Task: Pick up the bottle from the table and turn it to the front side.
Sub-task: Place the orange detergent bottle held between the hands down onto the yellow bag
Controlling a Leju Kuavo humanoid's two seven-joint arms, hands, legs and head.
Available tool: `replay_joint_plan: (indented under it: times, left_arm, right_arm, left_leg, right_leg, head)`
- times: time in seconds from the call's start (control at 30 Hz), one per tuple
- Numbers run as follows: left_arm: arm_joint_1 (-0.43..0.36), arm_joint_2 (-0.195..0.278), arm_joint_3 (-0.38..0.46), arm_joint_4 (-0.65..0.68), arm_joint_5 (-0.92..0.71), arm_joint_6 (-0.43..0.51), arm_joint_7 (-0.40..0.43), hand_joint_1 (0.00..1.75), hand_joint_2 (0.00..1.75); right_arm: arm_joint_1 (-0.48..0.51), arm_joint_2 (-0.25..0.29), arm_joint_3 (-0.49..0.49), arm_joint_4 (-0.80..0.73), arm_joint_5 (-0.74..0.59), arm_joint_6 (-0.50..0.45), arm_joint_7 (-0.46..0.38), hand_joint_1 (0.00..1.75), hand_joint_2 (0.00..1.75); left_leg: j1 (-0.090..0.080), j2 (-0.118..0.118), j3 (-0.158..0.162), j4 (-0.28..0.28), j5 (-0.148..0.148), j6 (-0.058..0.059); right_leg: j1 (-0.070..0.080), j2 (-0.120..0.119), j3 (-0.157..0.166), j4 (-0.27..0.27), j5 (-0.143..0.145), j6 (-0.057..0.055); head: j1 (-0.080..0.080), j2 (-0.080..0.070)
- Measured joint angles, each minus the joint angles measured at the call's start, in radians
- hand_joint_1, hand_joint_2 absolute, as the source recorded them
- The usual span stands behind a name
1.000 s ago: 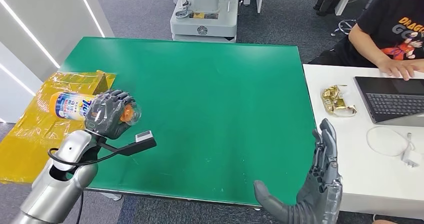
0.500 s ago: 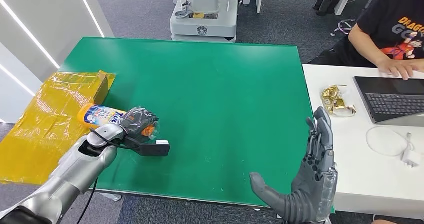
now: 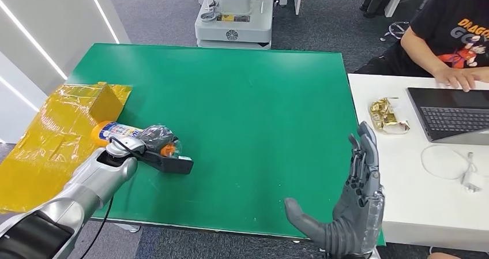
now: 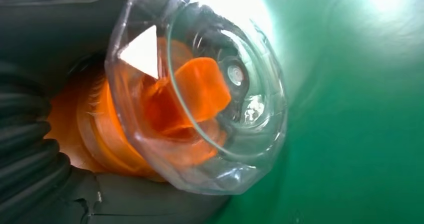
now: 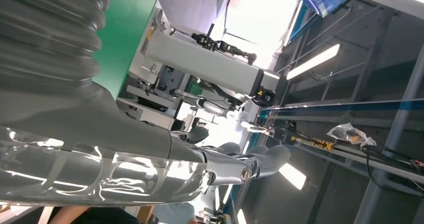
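On the left edge of the green surface (image 3: 242, 97) I see a yellow plastic sheet (image 3: 52, 138) that hangs over it. To the right stands a white desk (image 3: 427, 207) with a laptop (image 3: 452, 115), a gold wrapper (image 3: 389, 116) and a white cable (image 3: 452, 165); a person (image 3: 447, 34) in a black shirt sits there. Behind the surface I see a grey machine base (image 3: 233, 22) on the carpet.

A green table (image 3: 242, 97) stands on grey carpet (image 3: 167, 17). Along its right edge sits a white desk (image 3: 427, 201), where a person (image 3: 450, 34) in a black shirt rests a hand at a dark laptop (image 3: 450, 112), near a gold wrapper (image 3: 389, 116) and a white cable (image 3: 455, 166). Beyond the far edge stands a pale grey machine base (image 3: 233, 19). A white wall (image 3: 40, 34) with bright light strips runs on the left.
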Motion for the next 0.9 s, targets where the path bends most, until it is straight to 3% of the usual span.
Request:
replay_joint_plan:
  times: [0.47, 0.9]
  left_arm:
    - [-0.029, 0.000, 0.000, 0.060, 0.005, -0.051, 0.035, 1.75, 1.75]
    - [-0.018, 0.055, 0.017, 0.073, 0.032, -0.109, 0.042, 1.75, 1.75]
  right_arm:
    - [-0.001, 0.015, 0.000, 0.000, 0.013, 0.031, 0.011, 0.00, 1.75]
    - [0.002, 0.015, 0.000, 0.003, 0.006, 0.026, 0.009, 0.00, 1.75]
  left_leg:
    - [0.002, 0.010, 0.005, -0.001, -0.001, -0.005]
    - [0.004, 0.033, 0.017, -0.009, -0.003, -0.010]
  right_leg:
    - [0.001, 0.010, -0.001, 0.005, 0.002, -0.005]
    - [0.002, 0.032, -0.001, 0.006, 0.006, -0.016]
  head:
    - [0.000, 0.000]
    - [0.000, 0.000]
